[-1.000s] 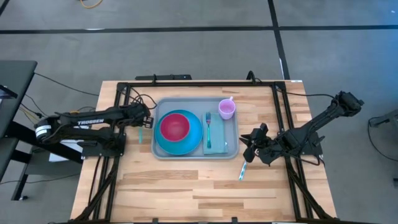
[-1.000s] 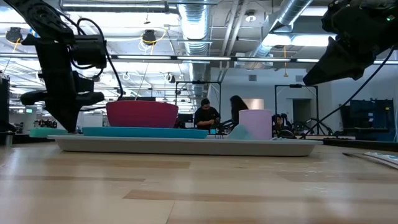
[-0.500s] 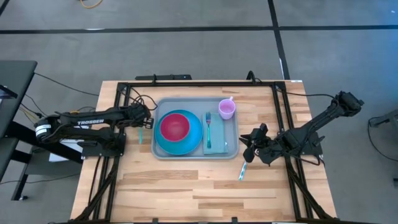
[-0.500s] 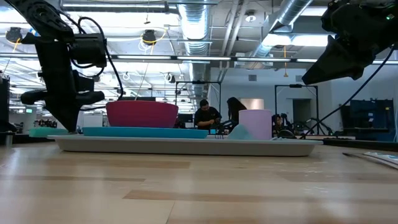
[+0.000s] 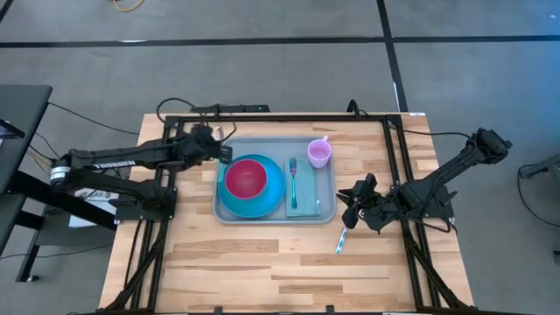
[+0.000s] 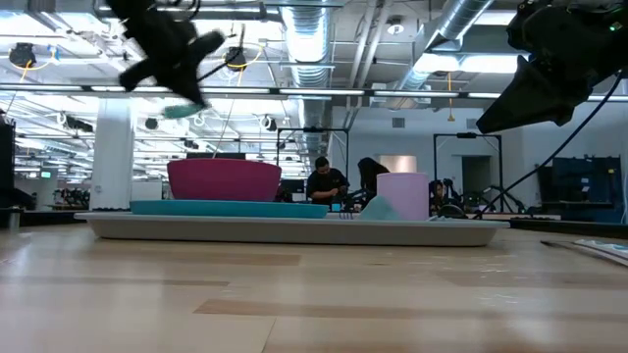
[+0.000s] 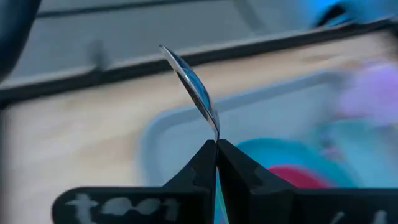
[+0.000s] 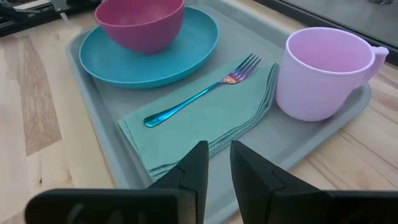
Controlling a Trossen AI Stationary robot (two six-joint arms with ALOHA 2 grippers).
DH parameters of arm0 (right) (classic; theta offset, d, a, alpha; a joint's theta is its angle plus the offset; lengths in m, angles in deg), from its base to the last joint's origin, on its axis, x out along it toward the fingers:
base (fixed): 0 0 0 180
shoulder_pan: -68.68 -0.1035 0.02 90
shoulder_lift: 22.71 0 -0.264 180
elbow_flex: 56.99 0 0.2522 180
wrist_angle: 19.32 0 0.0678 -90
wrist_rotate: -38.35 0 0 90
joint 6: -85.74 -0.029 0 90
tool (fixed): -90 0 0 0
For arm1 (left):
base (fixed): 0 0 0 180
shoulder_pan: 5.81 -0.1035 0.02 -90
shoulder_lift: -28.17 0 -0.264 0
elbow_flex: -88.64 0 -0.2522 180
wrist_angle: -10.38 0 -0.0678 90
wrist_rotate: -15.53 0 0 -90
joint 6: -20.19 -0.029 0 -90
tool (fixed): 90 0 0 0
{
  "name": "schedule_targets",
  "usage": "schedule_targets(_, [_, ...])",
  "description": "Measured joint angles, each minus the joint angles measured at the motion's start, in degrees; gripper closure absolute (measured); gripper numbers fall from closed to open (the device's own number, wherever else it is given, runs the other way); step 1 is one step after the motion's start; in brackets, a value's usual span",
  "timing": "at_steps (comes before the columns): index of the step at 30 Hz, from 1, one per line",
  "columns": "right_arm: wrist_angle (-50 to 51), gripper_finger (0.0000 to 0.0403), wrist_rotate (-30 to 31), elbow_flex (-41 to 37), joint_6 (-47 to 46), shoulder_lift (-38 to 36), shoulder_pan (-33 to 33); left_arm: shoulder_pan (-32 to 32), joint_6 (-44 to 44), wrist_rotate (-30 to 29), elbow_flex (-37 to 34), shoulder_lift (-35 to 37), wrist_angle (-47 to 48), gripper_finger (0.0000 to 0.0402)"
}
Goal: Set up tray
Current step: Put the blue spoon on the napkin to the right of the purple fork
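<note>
The tray lies flat near the middle of the wooden worktop, toward its far edge in the high view. Most of the setting is already laid on it. A bright-blue plate is seen on the left part of the tray, with a magenta bowl standing on it. A pale-teal napkin is spread beside the plate, and a fork is laid along it, tines toward the tray's far edge. A pink mug stands in the tray's far right corner.

What appears to be left is the remaining cutlery. A spoon is clamped in the left pincer, its jaws pressed together on the handle, the bowl of the spoon pointing away from the wrist. In the high view the left pincer is held above the tray's far left corner, well clear of the surface in the low view. It is judged that the spoon is being carried in for placing, probably onto the napkin next to the fork.

A further slim blue utensil lies on the bare worktop just off the tray's near right corner; whether it is a knife cannot be told. The right pincer is held just beside the tray's right rim, close to that utensil, its jaws a little apart and nothing between them. Picking up that piece is judged to be the step left to the right arm.
</note>
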Motion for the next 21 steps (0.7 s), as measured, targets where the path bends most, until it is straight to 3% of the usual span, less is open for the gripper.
schedule_targets(5, [0.0,0.0341,0.0,0.0,0.0,0.0,0.0,5.8,-7.0,3.1,2.4,-6.4,-19.3,0.0402])
schedule_targets(10, [0.0,0.0341,0.0,0.0,0.0,0.0,0.0,8.9,-10.5,5.1,5.4,-19.7,-34.3,0.0402])
schedule_targets(16, [0.0,0.0341,0.0,0.0,0.0,0.0,0.0,9.5,-10.6,4.9,14.7,-37.2,-37.0,0.0402])
schedule_targets(21, [0.1,0.0341,0.0,0.0,0.1,0.0,0.0,9.7,-10.0,4.4,23.7,-46.0,-36.9,0.0402])
